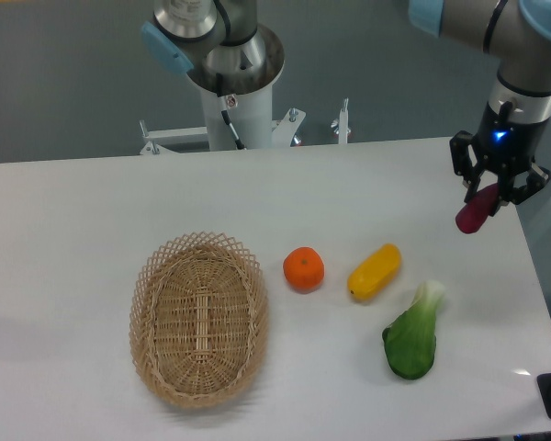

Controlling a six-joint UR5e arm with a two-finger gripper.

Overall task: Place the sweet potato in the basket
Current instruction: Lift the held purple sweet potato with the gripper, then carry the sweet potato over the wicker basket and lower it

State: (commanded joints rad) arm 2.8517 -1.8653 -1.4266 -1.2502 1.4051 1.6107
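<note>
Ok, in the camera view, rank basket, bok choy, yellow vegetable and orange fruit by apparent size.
1. basket
2. bok choy
3. yellow vegetable
4. orange fruit
The last two look close: the vegetable is longer, the fruit rounder.

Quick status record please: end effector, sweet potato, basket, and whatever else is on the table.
end effector: far right, above the table edge, shut on the sweet potato
sweet potato: held off the table, tilted, lower end hanging free
basket: left-centre on the table, nothing inside
orange fruit: just right of the basket
yellow vegetable: right of the orange fruit
green leafy vegetable: front right
task state: grasp done, placing not yet done
</note>
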